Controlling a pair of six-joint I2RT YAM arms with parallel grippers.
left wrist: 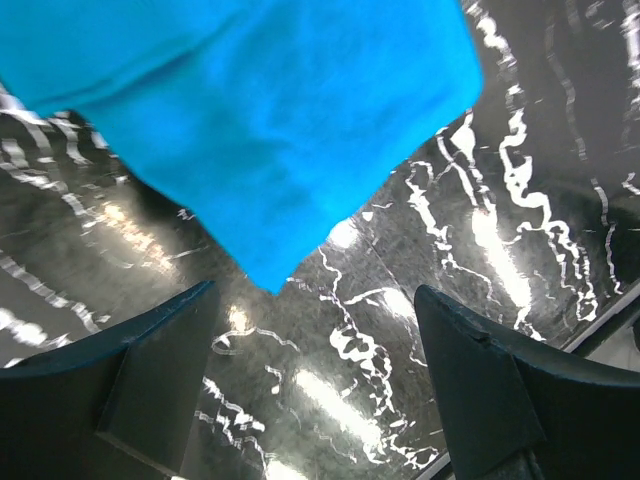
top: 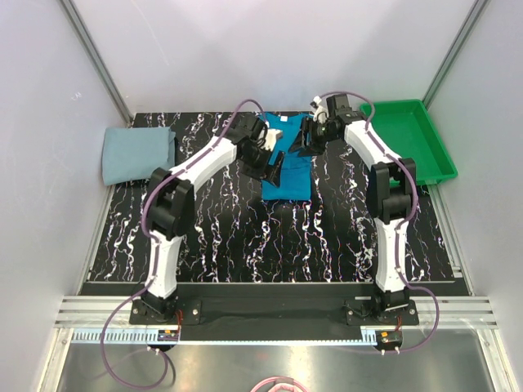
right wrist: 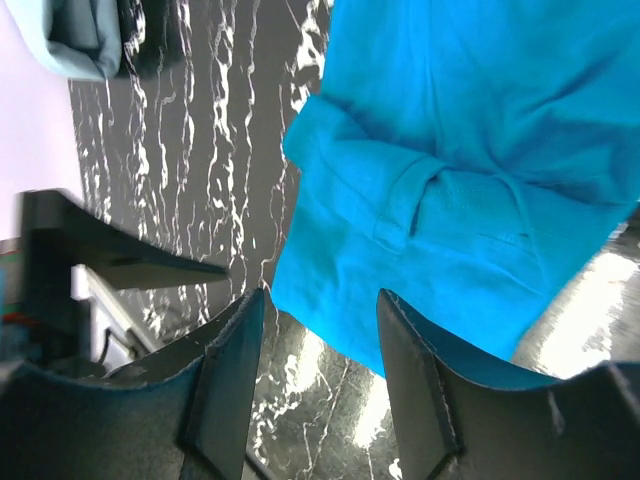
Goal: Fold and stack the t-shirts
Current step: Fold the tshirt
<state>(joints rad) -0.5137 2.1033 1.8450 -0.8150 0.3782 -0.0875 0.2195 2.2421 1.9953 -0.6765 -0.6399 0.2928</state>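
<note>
Just ahead of both arms' open, empty jaws lies the teal t-shirt (top: pixel 288 184).

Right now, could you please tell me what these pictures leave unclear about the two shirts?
Top view: the left gripper and right gripper cover parts of the teal shirt.
Top view: the grey shirt is too small to count its folds.
Left wrist view: the top edge cuts off the teal shirt; only part of it shows.
Right wrist view: the corner cuts off the grey shirt; whether the right gripper touches teal cloth is unclear.
</note>
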